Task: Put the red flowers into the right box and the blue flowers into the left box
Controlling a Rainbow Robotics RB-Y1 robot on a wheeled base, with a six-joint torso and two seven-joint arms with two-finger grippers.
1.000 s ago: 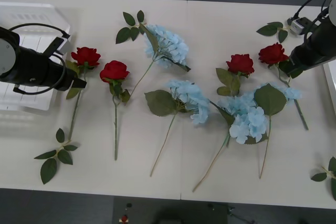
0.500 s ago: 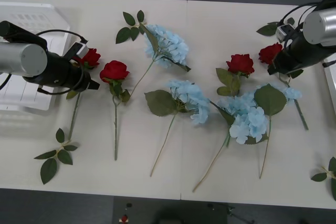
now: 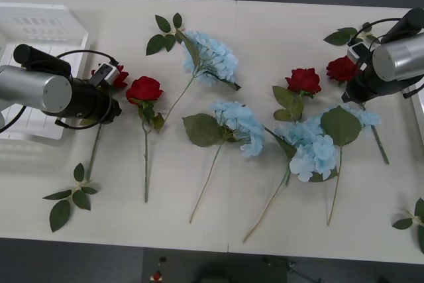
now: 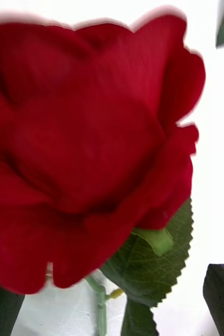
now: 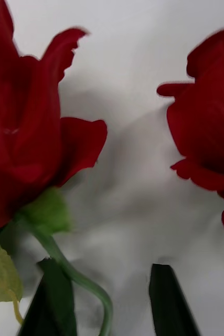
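Red flowers lie on the table: one rose [image 3: 120, 76] beside my left gripper [image 3: 110, 107], a second rose [image 3: 144, 89] just to its right, a third [image 3: 303, 81] at centre right, and one [image 3: 341, 69] under my right gripper [image 3: 355, 89]. In the left wrist view the left gripper [image 5: 109, 307] is partly closed and closing, its fingers [image 5: 168, 299] straddling the stem [image 5: 88, 286] below the bloom [image 5: 22, 152]. The right gripper [image 4: 112, 310] is open over a rose [image 4: 85, 147]. Blue flowers [image 3: 213, 56] [image 3: 240, 124] [image 3: 311, 147] lie mid-table. The left box [image 3: 40, 14] is far left and the right box [image 3: 418, 107] at the right edge.
Loose leaf sprigs lie at the front left [image 3: 66, 200], back centre [image 3: 165, 31], back right [image 3: 348, 36] and front right [image 3: 414, 220]. A pale-blue cluster [image 3: 366, 117] and a broad leaf [image 3: 340, 125] sit close under the right arm.
My left arm has swung right and turned down onto the leftmost rose's stem. My right arm has swung in and tipped down over the rightmost rose. The flowers have not moved.
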